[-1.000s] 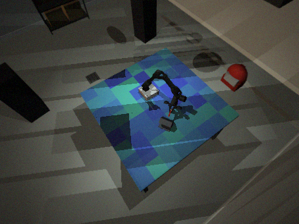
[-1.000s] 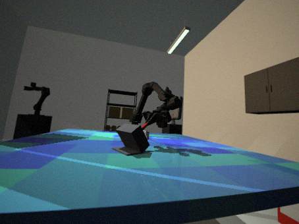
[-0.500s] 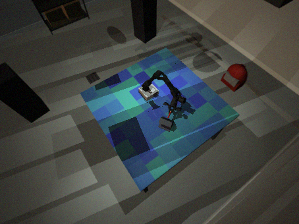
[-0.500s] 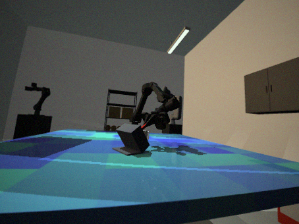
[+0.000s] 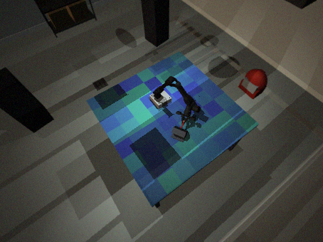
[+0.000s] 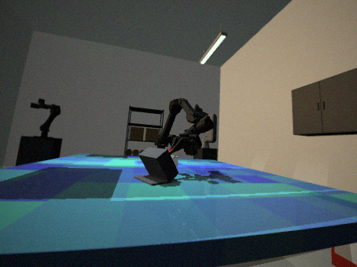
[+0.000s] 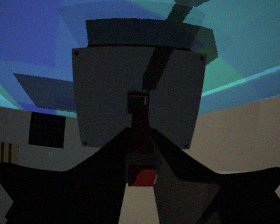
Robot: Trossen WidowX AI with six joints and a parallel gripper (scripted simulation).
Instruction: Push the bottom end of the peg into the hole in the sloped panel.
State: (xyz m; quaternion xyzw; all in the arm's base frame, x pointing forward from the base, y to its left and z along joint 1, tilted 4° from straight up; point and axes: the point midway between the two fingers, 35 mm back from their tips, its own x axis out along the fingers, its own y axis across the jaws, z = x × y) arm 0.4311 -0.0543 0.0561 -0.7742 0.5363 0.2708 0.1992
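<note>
The sloped panel (image 5: 180, 133) (image 7: 102, 100) is the grey face of a block, seen from behind in the exterior view (image 6: 158, 165). Its small square hole (image 7: 134, 104) is dark, near the middle of the face. My gripper (image 5: 184, 119) (image 7: 140, 133) is shut on the red peg (image 5: 182, 125) (image 6: 171, 151) (image 7: 142, 176), which has flat sides. The peg slants down toward the panel. In the wrist view its far end meets the lower part of the hole, with part of the opening still showing above it. How deep the end sits is hidden in shadow.
The block stands on the patchwork blue-green table (image 5: 163, 183) (image 6: 98, 224). The arm's white base (image 5: 161, 100) is behind it. A red helmet-like object (image 5: 257, 79) lies beyond the table. Dark shadows cross the table and the panel face.
</note>
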